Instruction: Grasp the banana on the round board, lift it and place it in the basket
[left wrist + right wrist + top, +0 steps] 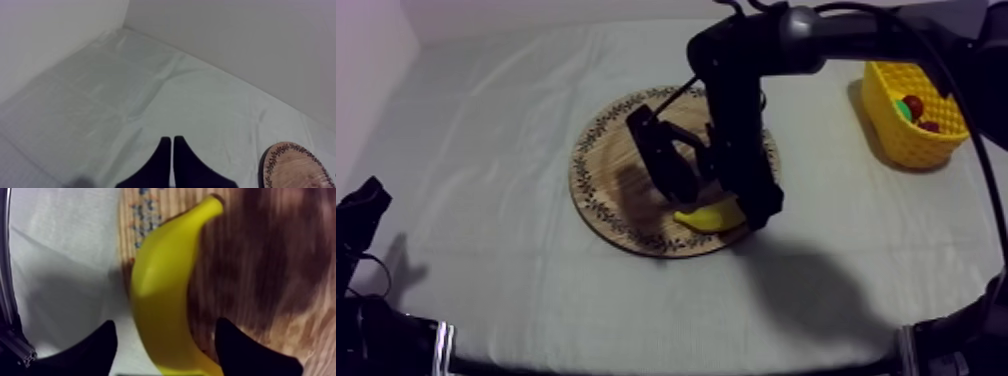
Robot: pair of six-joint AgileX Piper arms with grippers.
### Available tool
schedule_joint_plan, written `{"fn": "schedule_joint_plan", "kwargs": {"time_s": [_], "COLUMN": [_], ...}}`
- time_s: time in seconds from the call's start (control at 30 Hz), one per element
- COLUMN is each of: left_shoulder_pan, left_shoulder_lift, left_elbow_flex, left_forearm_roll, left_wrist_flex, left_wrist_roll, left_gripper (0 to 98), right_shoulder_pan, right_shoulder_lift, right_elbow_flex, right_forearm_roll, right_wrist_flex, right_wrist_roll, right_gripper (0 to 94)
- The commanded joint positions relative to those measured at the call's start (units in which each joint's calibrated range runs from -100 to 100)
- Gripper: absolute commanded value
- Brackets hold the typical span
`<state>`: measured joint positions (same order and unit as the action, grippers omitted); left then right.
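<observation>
R jaws apart astride banana (165, 288) — yellow, curved

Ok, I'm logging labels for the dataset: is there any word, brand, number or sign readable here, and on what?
None can be read.
The wooden board has a leaf-like pattern round its rim, not letters.
The banana and the yellow basket show no label.
</observation>
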<state>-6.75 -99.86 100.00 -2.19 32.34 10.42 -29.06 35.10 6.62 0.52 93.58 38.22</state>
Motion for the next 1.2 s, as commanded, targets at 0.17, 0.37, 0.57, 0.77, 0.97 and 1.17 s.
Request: {"fn": "schedule_joint_plan", "kwargs": {"time_s": [0.17,0.37,0.57,0.77,0.97,1.17], "left_shoulder_pan": [-0.02,-0.02,-0.02,-0.02,-0.02,-0.02], "left_shoulder_lift": [0.04,0.04,0.04,0.04,0.04,0.04], "left_elbow_flex": [0.00,0.00,0.00,0.00,0.00,0.00], "left_forearm_roll": [0.02,0.02,0.02,0.02,0.02,0.02], "left_wrist_flex": [0.00,0.00,0.00,0.00,0.00,0.00], "left_wrist_roll": [0.01,0.01,0.01,0.01,0.01,0.01], "left_gripper": [0.1,0.1,0.1,0.1,0.1,0.1], "right_shoulder_pan": [0.47,0.89,1.26,3.14,6.40,11.53], "right_shoulder_lift": [1.90,2.72,2.03,-2.42,-9.51,-14.48], "right_elbow_flex": [-1.01,-2.98,-5.45,-10.29,-13.44,-18.51], "right_forearm_roll": [-0.64,-1.47,-1.46,-1.48,-0.75,-1.47], "right_wrist_flex": [-0.12,0.32,1.85,3.33,3.76,3.83], "right_wrist_roll": [-0.25,0.04,0.56,1.03,1.02,-1.79], "right_gripper": [46.9,29.8,18.1,16.4,15.3,17.6]}}
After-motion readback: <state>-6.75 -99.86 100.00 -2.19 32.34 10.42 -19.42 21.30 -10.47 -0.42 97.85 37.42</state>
